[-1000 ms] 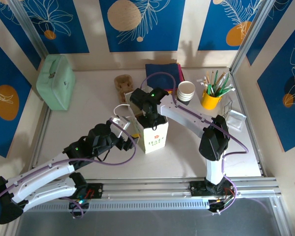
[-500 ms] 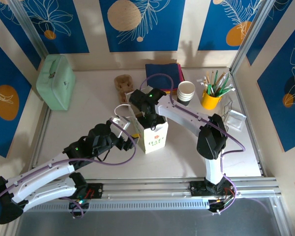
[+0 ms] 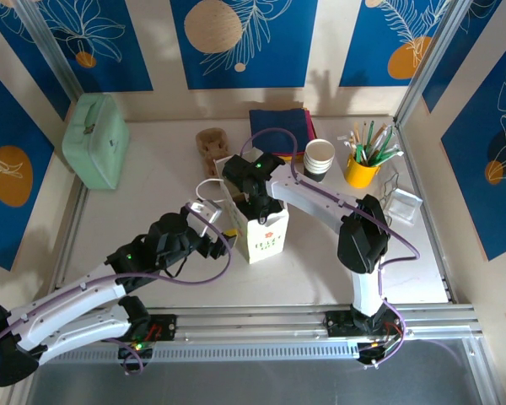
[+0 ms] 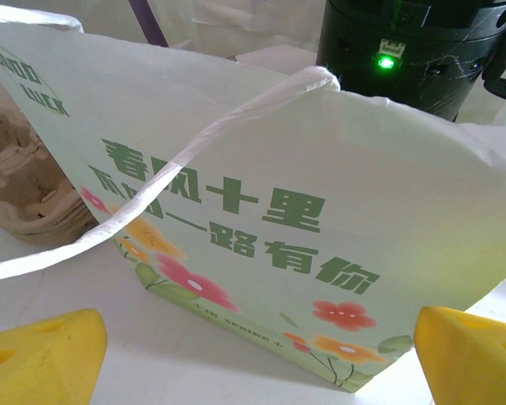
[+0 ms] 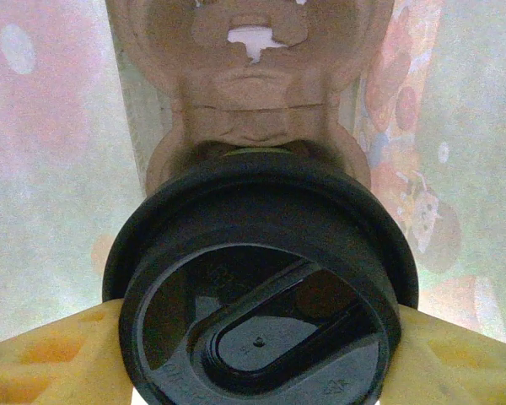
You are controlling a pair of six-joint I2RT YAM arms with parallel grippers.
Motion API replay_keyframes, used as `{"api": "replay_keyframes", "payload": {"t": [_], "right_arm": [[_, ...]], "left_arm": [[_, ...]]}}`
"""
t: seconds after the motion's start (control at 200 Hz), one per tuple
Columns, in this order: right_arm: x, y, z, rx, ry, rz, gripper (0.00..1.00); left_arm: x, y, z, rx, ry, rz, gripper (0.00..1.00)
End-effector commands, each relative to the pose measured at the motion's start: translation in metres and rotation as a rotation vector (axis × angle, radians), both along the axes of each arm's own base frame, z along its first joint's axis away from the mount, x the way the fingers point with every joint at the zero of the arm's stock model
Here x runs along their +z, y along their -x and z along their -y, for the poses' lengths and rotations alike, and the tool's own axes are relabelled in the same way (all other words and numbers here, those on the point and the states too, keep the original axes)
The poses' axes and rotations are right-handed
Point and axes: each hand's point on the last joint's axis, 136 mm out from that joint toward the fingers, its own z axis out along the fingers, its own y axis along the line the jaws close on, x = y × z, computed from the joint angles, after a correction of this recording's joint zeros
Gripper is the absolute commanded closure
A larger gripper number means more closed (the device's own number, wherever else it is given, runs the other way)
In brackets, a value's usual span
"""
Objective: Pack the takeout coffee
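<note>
Two arms meet at one paper bag, which we see standing upright about the middle of the table, a little toward its near edge. The bag is pale green, printed with green characters and red and orange flowers, and has white cord handles.

The right gripper reaches down into the bag's open top from the right side. In its wrist view we find the takeout coffee inside the bag. Its round black lid faces the camera, and a sliver of olive-green side shows past the lid's rim. The yellow pads press on the lid from both sides, so these fingers are clamped on the cup. Just beyond the cup lies a brown moulded carrier, and we cannot tell whether the cup is seated in it.

The left gripper is held high at the bag's near-left side. Its fingers are spread wide and released, grasping nothing, with the printed face of the bag just ahead of them.

Toward the far edge we see a stack of cardboard trays, a blue cloth, a stack of white cups and a yellow pen pot. A mint-green case lies in the far left corner.
</note>
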Motion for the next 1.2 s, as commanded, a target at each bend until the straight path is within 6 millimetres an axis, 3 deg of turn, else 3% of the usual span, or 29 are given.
{"api": "replay_keyframes", "payload": {"t": [0.0,0.715,1.196], "right_arm": [[-0.024,0.005,0.001,-0.004,0.026,-0.068,0.38],[-0.051,0.01,0.009,-0.027,0.062,-0.12,0.38],[-0.043,0.006,0.008,-0.031,0.044,-0.089,0.38]], "left_arm": [[0.005,0.001,-0.002,0.006,0.006,0.013,0.06],[0.004,0.001,-0.002,0.007,0.008,0.012,0.06],[0.003,0.001,-0.001,0.006,0.009,0.008,0.06]]}}
